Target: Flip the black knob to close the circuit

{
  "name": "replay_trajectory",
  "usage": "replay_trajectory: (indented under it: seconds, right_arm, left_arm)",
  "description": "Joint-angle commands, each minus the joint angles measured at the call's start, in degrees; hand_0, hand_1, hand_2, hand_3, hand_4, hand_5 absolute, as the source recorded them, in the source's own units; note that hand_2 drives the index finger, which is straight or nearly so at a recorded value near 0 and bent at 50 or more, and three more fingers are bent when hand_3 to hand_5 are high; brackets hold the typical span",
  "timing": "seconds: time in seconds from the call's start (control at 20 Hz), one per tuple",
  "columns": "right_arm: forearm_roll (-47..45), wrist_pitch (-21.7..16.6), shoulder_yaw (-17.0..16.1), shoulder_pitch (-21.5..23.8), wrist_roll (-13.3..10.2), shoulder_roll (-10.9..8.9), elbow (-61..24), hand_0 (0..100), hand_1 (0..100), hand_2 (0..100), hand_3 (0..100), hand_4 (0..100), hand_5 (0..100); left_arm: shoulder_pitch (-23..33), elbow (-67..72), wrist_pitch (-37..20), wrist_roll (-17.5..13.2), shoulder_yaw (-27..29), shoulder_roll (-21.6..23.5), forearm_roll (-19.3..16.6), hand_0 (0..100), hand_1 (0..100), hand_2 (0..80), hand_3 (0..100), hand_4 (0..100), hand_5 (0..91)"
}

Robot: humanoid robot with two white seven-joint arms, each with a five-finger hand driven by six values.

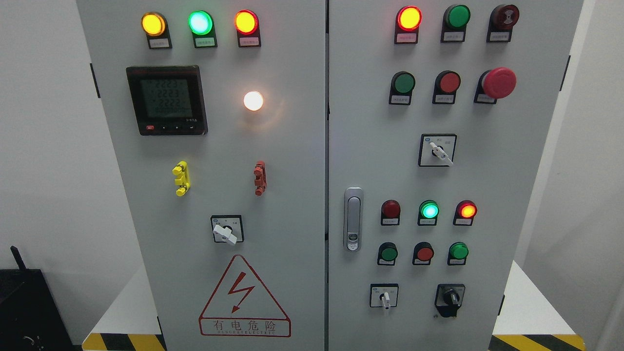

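Note:
The black knob sits at the lower right of the right cabinet door, on a black-edged plate, its pointer standing roughly upright. To its left is a white-handled selector switch. Neither of my hands nor arms shows anywhere in the head view.
The grey cabinet has two doors with a door handle near the centre seam. Lit indicator lamps, push buttons, a red emergency stop, a digital meter and two more white selector switches cover the panels. A black box stands at lower left.

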Motion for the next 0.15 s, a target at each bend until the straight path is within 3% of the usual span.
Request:
replay_trajectory:
  seconds: [0.0,0.1]
  right_arm:
    - [-0.66,-0.07,-1.02,0.78,0.11,0.48,0.49,0,0,0,7,6,0]
    - [-0.66,-0.07,-1.02,0.78,0.11,0.48,0.49,0,0,0,7,6,0]
  left_arm:
    - [0.00,0.00,0.04,-0.01,0.62,-0.03,0.44,0,0,0.0,5,3,0.0]
    - [0.00,0.00,0.04,-0.01,0.62,0.05,0.44,0,0,0.0,5,3,0.0]
